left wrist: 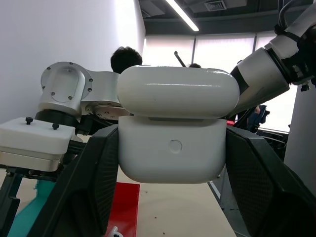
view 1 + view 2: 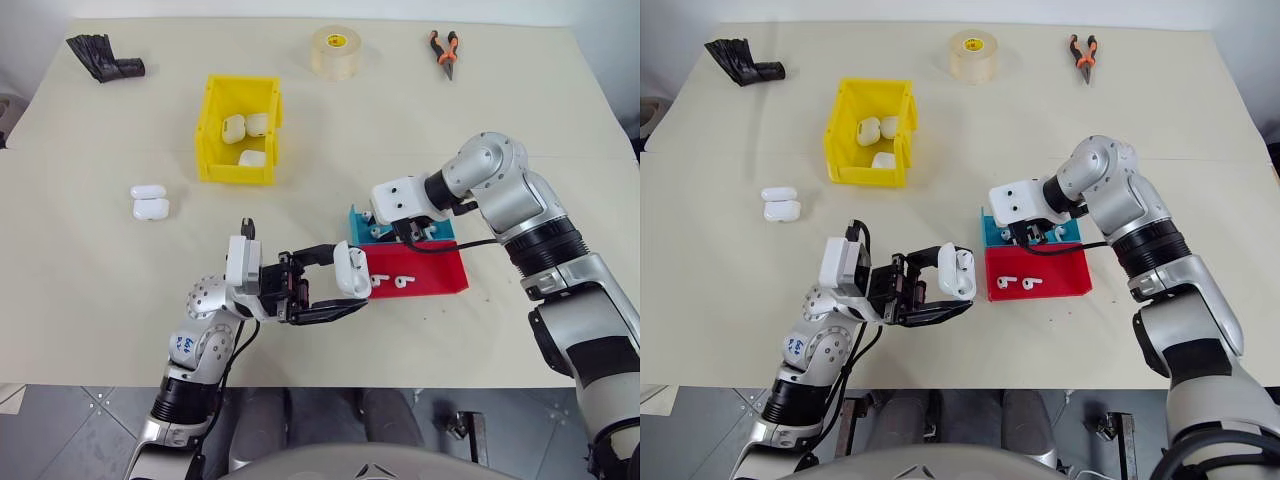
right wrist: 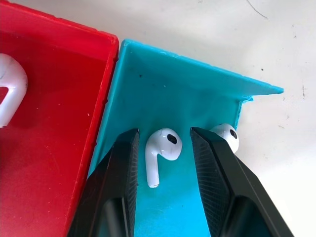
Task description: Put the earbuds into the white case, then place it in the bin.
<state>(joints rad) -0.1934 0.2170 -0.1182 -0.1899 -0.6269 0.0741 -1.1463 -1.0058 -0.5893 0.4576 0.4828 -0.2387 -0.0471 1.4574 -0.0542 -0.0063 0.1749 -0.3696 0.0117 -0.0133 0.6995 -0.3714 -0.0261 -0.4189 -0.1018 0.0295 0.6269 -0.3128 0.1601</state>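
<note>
**Earbud sits between R fingers in blue tray; L gripper holds case**

One earbud lies on the floor of the blue tray, stem pointing back toward the wrist, right in the gap of the right gripper. Fingers are spread, one each side of the bud, close but w/ a sliver of blue showing both sides – not pinching it. A 2nd earbud lies just outside the far finger, by the tray's corner wall.

From the head cam, the R gripper points down into the blue tray, which touches the red tray along its 12 o'clock side. Two more earbuds lie in the red tray, apart from each other.

The white case is at approx 9 o'clock of the red tray, just beside it, raised off the table. The left gripper is pressed onto it: wrist cam shows both black pads tight on the lower body of the case, lid up top; can't tell if the lid is fully shut.

The yellow bin stands at approx 11 o'clock from the held case, well apart; three white cases inside it. One more case lies open at approx 8 o'clock of the bin, on the bare table.

Far edge: tape roll at 12 o'clock, pliers at 1 o'clock, black bundle at 10 o'clock.
</note>
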